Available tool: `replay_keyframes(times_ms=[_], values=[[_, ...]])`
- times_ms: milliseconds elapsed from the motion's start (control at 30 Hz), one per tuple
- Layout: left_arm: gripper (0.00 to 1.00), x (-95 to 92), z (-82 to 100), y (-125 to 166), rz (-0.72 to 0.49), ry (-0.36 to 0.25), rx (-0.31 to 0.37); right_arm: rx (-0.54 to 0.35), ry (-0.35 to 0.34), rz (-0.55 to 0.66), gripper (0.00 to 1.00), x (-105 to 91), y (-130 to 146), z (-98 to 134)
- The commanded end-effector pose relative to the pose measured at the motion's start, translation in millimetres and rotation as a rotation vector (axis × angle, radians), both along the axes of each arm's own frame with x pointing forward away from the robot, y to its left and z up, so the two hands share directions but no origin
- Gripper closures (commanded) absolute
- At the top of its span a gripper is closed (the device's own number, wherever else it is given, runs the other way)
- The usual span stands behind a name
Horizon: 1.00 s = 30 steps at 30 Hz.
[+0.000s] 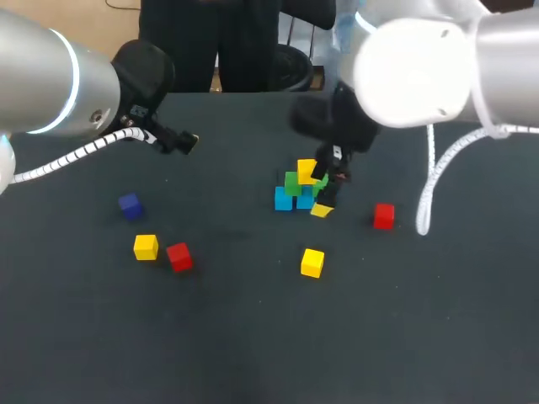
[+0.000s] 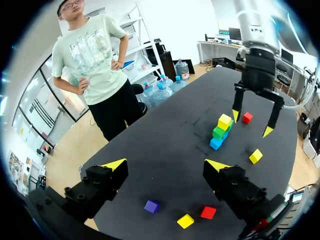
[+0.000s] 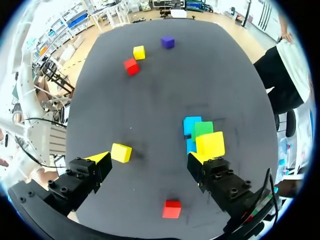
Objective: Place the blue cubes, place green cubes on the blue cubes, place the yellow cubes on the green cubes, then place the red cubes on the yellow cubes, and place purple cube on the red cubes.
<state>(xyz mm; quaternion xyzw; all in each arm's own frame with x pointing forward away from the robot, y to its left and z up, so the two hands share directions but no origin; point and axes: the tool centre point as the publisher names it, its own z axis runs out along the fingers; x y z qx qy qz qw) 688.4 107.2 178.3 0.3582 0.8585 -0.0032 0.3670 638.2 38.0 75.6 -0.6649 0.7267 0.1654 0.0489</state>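
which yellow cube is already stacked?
The top yellow cube, on the green cube by the right gripper. The others lie on the table: left yellow cube beside a red cube, front yellow cube alone.

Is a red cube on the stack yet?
No, a yellow cube tops the stack, and the two red cubes lie apart from it on the table.
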Motion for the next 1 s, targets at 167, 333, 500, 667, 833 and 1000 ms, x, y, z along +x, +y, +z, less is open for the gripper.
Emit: replay_keyframes(times_ms=[167, 333, 500, 667, 833, 1000], values=[[0.0, -0.1, 0.0, 1, -0.002, -0.001, -0.001, -0.018, -0.012, 0.015, 0.0, -24.1, 2, 8], [0.0, -0.1, 0.0, 1, -0.002, -0.001, -0.001, -0.01, -0.006, 0.038, 0.0, -40.9, -2, 16], [0.0, -0.1, 0.0, 1, -0.002, -0.001, -0.001, 0.005, 0.008, 0.046, 0.0, -50.2, -8, 22], [0.0, -0.1, 0.0, 1, -0.002, -0.001, -0.001, 0.021, 0.04, 0.053, 0.0, -54.6, -5, 11], [0.0, -0.1, 0.0, 1, -0.002, -0.001, -0.001, 0.068, 0.058, 0.058, 0.0, -49.7, -1, 2], [0.0, -0.1, 0.0, 1, -0.002, -0.001, -0.001, 0.04, 0.092, 0.095, 0.0, -50.2, 3, -13]])
